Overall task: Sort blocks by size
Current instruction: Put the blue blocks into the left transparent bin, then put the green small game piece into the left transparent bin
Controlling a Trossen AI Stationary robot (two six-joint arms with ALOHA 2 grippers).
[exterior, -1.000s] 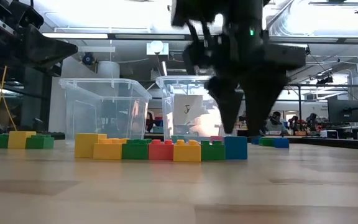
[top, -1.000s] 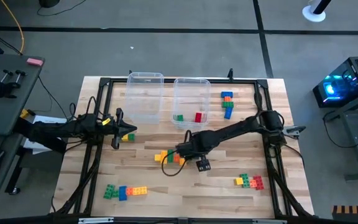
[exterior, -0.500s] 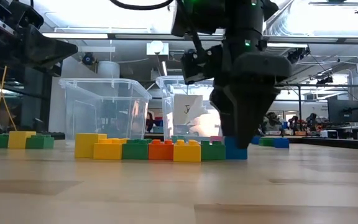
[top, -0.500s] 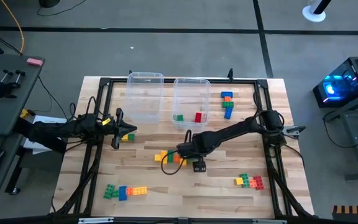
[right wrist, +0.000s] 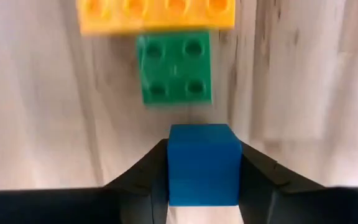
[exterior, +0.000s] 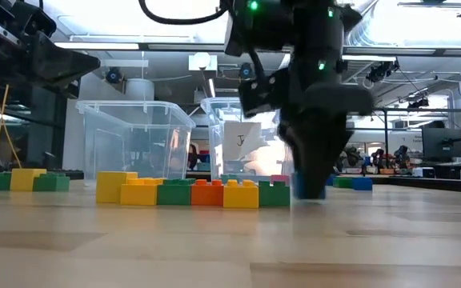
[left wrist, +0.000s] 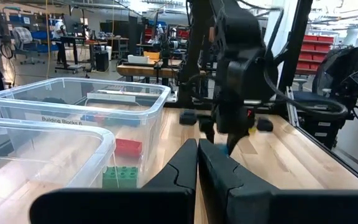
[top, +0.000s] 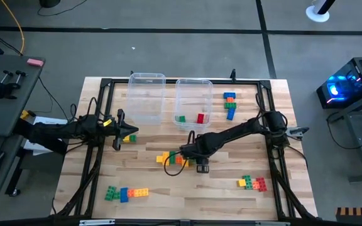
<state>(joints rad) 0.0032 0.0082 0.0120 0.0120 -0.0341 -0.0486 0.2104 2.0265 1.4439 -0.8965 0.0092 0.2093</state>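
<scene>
**Observer:** What have you got in your right gripper [right wrist: 204, 163]?

**Robot:** A small blue block [right wrist: 204, 163]. My two dark fingers [right wrist: 143, 173] are clamped on its opposite sides, just off the end of the mixed row [exterior: 194, 192] near the middle of the table [top: 231, 201]. In the low view the block [exterior: 306, 186] sits right at the wood, beside the row's green end.

**Observer:** And what lies ahead of those fingers?

**Robot:** A green four-stud block [right wrist: 175, 76], close to the blue one but apart from it, and beyond it a long yellow block [right wrist: 157, 15] touching the green one's far edge.

**Observer:** Your left gripper [left wrist: 197, 165]?

**Robot:** Waiting at nine o'clock on the table, fingers pressed together with nothing between them. A little yellow and green pair [top: 129, 139] lies just by its tip.

**Observer:** Where are the other blocks?

**Robot:** From the table's centre: a column of blue and orange ones [top: 230, 105] at one o'clock, a red, green and yellow cluster [top: 252, 183] at four, a longer row [top: 126, 193] at seven. At twelve stand two clear bins; the right bin [top: 193, 85] holds a red block [top: 200, 118] and a green block [top: 180, 118], and I see nothing in the left bin [top: 146, 80].
</scene>
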